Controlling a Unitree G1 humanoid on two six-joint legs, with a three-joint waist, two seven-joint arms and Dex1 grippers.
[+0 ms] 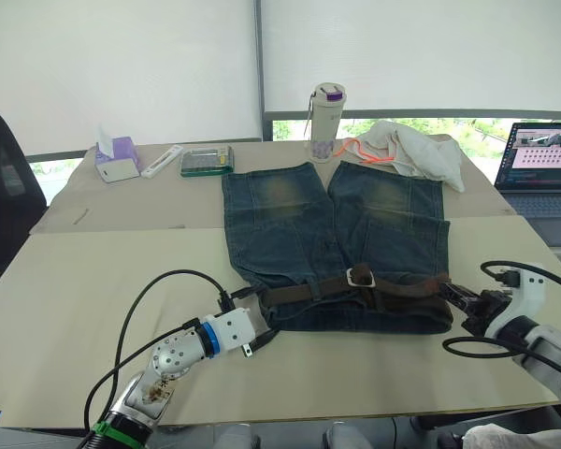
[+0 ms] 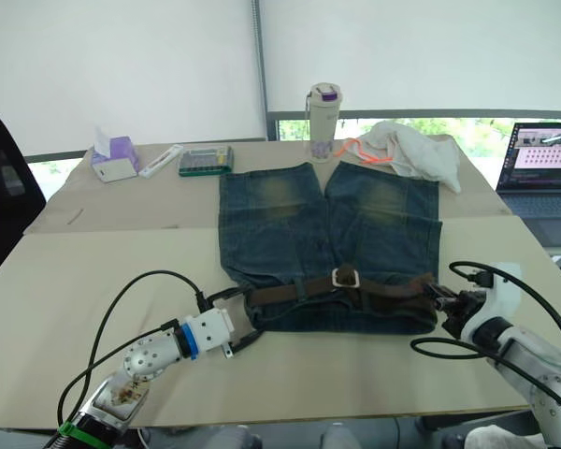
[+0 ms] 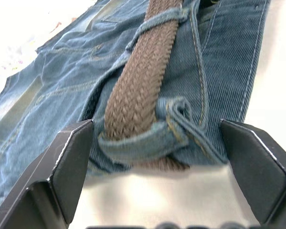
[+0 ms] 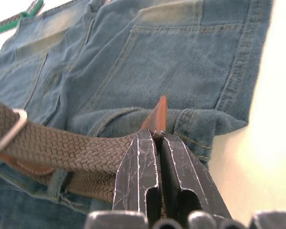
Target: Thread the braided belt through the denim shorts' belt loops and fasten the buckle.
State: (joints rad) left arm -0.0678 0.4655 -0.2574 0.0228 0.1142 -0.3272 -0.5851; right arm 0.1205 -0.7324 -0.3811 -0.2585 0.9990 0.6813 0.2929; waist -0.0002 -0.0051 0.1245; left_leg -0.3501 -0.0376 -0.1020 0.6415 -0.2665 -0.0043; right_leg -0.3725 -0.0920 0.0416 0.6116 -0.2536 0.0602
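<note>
The denim shorts [image 1: 337,224] lie flat on the table with the waistband toward me. The braided belt [image 1: 402,288] runs along that waistband, and its silver buckle [image 1: 360,277] sits near the middle. At the waistband's left corner my left gripper [image 1: 255,314] is open, one finger [image 3: 69,164] on each side of a belt loop [image 3: 143,143] that the brown strap [image 3: 138,86] passes through. At the right corner my right gripper [image 1: 454,296] is shut on the belt's leather-tipped end [image 4: 158,114]. The buckle's edge [image 4: 12,129] shows farther along the strap.
Behind the shorts stand a bottle [image 1: 325,122] and a white cloth with orange cord [image 1: 416,150]. A laptop [image 1: 542,168] is at the far right. A tissue box [image 1: 118,157], a white bar [image 1: 162,161] and a green case [image 1: 206,161] lie at the back left.
</note>
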